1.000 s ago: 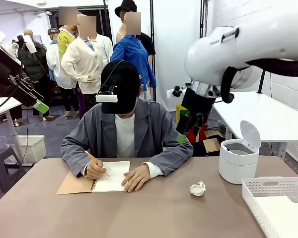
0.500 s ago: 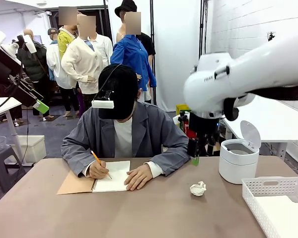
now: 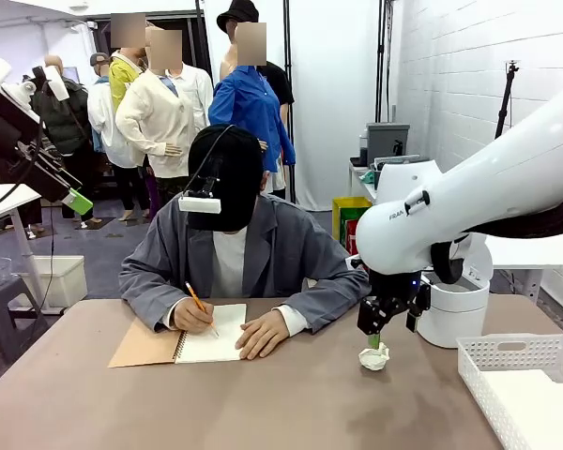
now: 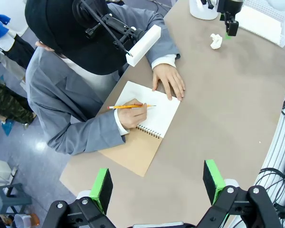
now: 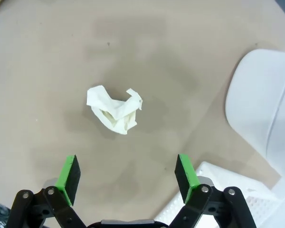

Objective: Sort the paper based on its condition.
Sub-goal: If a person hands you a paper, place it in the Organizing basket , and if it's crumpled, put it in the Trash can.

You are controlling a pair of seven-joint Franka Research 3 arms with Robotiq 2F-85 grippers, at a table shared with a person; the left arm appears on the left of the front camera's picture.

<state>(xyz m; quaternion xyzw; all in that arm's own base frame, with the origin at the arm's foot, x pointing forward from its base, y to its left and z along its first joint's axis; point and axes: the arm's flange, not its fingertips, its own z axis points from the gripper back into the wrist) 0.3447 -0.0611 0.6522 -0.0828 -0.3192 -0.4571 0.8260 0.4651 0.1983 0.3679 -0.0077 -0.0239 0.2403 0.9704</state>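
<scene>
**Crumpled paper wad below an open right end effector**

A wrinkly white wad of paper (image 3: 373,357) is seen on the brown worktop (image 3: 291,403), crushed into a loose, irregular lump with folded flaps and shadowed creases; in the right wrist view (image 5: 115,114) a slightly cream tint is noted in its folds. It is placed just beside a white lidded bin (image 3: 453,309) and near a white slatted basket (image 3: 521,375) at the worktop's right corner, in which smooth white sheets (image 3: 535,398) are laid flat.

The right end effector (image 3: 375,337) is held just above the wad, its fingers spread wide with nothing between them; in the right wrist view (image 5: 126,173) the green pads are seen well apart on either side of the wad. The left end effector (image 4: 156,183) is likewise seen wide apart and empty, raised high above the worktop's left side.

At the far side a person's hand (image 3: 195,317) is set with a pencil on the open page of a spiral notebook (image 3: 183,342), the other hand (image 3: 261,334) resting at the page's edge.

In the front view the right end effector's fingertips are seen above the wad, not touching it. The basket is cut off by the picture's edge, and the bin's front is partly covered by the arm.
</scene>
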